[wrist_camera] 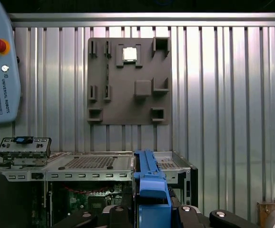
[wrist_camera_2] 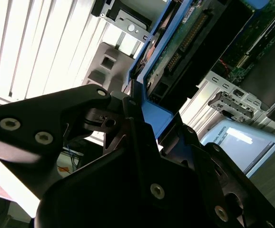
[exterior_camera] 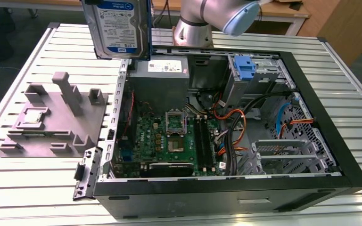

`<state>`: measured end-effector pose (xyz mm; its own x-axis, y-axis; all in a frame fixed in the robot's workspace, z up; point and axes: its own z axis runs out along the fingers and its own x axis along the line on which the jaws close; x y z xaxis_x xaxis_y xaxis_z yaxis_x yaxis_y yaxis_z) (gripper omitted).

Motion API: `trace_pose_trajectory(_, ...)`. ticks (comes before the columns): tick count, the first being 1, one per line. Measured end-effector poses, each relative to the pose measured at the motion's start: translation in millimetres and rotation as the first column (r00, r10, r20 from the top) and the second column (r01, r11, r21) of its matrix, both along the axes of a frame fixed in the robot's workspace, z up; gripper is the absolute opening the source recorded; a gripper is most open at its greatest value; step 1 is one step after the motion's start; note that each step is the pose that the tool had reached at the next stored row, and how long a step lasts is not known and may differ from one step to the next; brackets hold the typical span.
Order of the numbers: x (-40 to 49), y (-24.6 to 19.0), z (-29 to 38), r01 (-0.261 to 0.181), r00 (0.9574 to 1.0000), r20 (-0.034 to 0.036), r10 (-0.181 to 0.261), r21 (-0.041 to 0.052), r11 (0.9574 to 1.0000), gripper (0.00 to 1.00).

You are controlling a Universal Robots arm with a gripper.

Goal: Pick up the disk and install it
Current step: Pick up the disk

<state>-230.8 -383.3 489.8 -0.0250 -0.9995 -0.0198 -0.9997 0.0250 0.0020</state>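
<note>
Soft, even light from above fills the exterior view: the aluminium table is bright, and the inside of the computer case lies in mild shadow. In the second wrist view this table glares almost to white, and the gripper holding the disk looks nearly black against it.

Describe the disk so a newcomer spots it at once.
Start at the open computer case. Above its far corner, at the exterior view's left, hangs the disk: a flat silver slab with a blue-and-white label, unlike the small square chip on the grey holder.
</note>
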Motion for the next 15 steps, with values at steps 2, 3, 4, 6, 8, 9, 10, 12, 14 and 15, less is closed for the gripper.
trace_pose_trajectory(2,1.2,0.0,0.0,0.000,1.0000,0.0000,0.000,0.0000,1.0000,0.36)
trace_pose_trajectory(3,1.6,0.0,0.0,0.000,1.0000,0.0000,0.000,0.0000,1.0000,0.36)
trace_pose_trajectory(4,2.1,0.0,0.0,0.000,1.0000,0.0000,0.000,0.0000,1.0000,0.36)
trace_pose_trajectory(6,3.1,0.0,0.0,0.000,1.0000,0.0000,0.000,0.0000,1.0000,0.36)
trace_pose_trajectory(8,4.0,0.0,0.0,0.000,1.0000,0.0000,0.000,0.0000,1.0000,0.36)
trace_pose_trajectory(9,4.6,0.0,0.0,0.000,1.0000,0.0000,0.000,0.0000,1.0000,0.36)
trace_pose_trajectory(10,5.0,0.0,0.0,0.000,1.0000,0.0000,0.000,0.0000,1.0000,0.36)
trace_pose_trajectory(12,6.0,0.0,0.0,0.000,1.0000,0.0000,0.000,0.0000,1.0000,0.36)
trace_pose_trajectory(14,7.0,0.0,0.0,0.000,1.0000,0.0000,0.000,-0.0001,1.0000,0.36)
trace_pose_trajectory(15,7.4,0.0,0.0,0.000,1.0000,0.0000,0.000,0.0000,1.0000,0.36)
